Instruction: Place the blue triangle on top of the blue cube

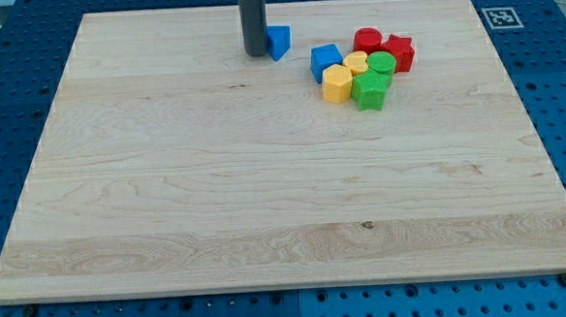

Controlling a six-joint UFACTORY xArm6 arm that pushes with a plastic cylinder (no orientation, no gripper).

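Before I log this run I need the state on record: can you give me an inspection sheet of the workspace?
Surface: wooden board, lying flat, bare wood over most of it.
Job's things: blue triangle near the view's top; blue cube to its right, apart from it. Not stacked.
Clutter: red cylinder, red star, yellow heart, yellow hexagon, green cylinder and green star, clustered right of the blue cube.
Hand: none; my tip sits against the blue triangle's left side.
Cables: nothing seen.
Surroundings: blue perforated table; a fiducial tag at the upper right.
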